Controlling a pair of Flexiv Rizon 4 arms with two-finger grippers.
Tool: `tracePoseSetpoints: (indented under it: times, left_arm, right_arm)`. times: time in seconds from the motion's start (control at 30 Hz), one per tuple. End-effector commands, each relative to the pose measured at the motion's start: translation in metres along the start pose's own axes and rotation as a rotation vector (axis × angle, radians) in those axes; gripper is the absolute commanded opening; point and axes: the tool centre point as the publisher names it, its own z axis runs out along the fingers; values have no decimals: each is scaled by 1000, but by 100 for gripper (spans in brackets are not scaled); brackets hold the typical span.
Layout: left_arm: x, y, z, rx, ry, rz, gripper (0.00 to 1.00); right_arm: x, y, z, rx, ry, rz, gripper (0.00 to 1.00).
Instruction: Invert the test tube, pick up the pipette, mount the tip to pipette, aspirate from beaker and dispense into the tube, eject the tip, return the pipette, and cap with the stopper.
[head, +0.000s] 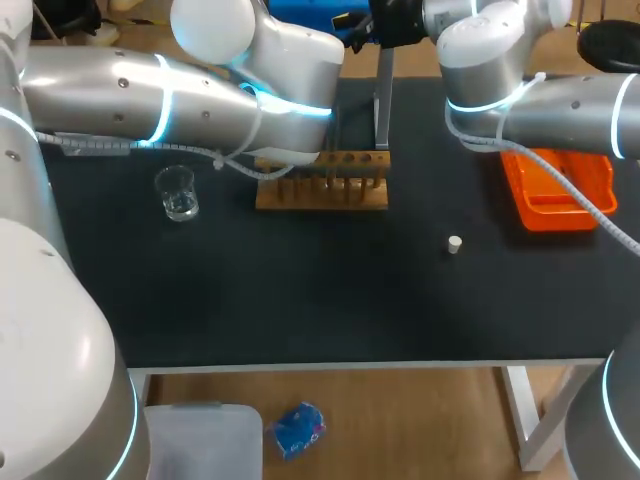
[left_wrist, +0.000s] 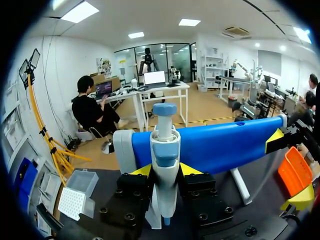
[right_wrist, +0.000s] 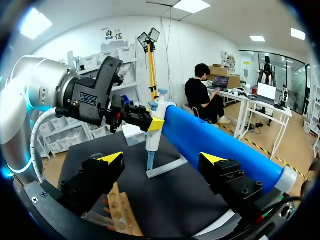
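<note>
The left gripper (left_wrist: 166, 170) is at the back of the table (head: 300, 300), closed around the pipette (left_wrist: 165, 145). One yellow tip presses on each side of the white body, just below the blue plunger head. From the right wrist view the pipette (right_wrist: 150, 142) hangs upright at its stand (right_wrist: 167, 167), with its lower end just above the stand's base plate.

The right gripper (right_wrist: 161, 159) hangs close by, facing the stand. Its fingers are spread wide with nothing between them. The wooden rack (right_wrist: 120, 210) lies underneath it.

From above, the rack (head: 322, 185) sits in front of the stand (head: 382, 110). The clear beaker (head: 177, 193) stands off to the rack's left, well apart from it. The small white stopper (head: 454, 244) lies alone on the dark top, nearer the front and to the right of the rack. The orange tray (head: 580, 180) rests at the right side, under the right arm
</note>
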Motion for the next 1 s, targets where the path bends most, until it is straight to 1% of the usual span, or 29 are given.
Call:
tracePoseSetpoints:
  times: [0.03, 0.4, 0.43, 0.47, 0.5, 0.57, 0.63, 0.67, 0.7, 0.73, 0.8, 0.83, 1.0]
  left_arm:
    - [2, 4, 7, -18, 0, 1, 0]
    - [3, 9, 8, -39, 2, -2, 0]
    - [3, 9, 7, -40, 1, -3, 10]
    - [2, 9, 7, -41, -1, -4, 39]
    - [2, 10, 6, -42, -1, -5, 46]
    - [2, 10, 5, -42, -1, -7, 50]
    - [2, 11, 3, -43, -1, -11, 49]
    - [3, 11, 2, -43, -1, -12, 51]
    - [3, 11, 2, -42, -1, -13, 55]
    - [3, 11, 1, -42, -1, -15, 55]
    - [3, 10, -2, -40, -3, -18, 57]
    - [3, 10, -4, -39, -4, -19, 56]
    - [5, 11, -15, -36, -5, -24, 60]
  right_arm:
    - [-1, 1, -1, 4, 4, 0, 100]
    - [-1, 1, -1, 4, 4, 0, 100]
    - [-1, 1, -1, 4, 4, 0, 100]
    - [-1, 1, -1, 4, 4, 0, 100]
    - [-1, 1, -1, 4, 4, 0, 100]
    - [-1, 1, -1, 4, 4, 0, 100]
    - [-1, 1, -1, 4, 4, 0, 100]
    - [-1, 1, -1, 4, 4, 0, 100]
    - [-1, 1, -1, 4, 4, 0, 100]
    - [-1, 1, -1, 4, 4, 0, 100]
    - [-1, 1, -1, 4, 4, 0, 100]
    - [-1, 1, -1, 4, 4, 0, 100]
    - [-1, 1, -1, 4, 4, 0, 100]
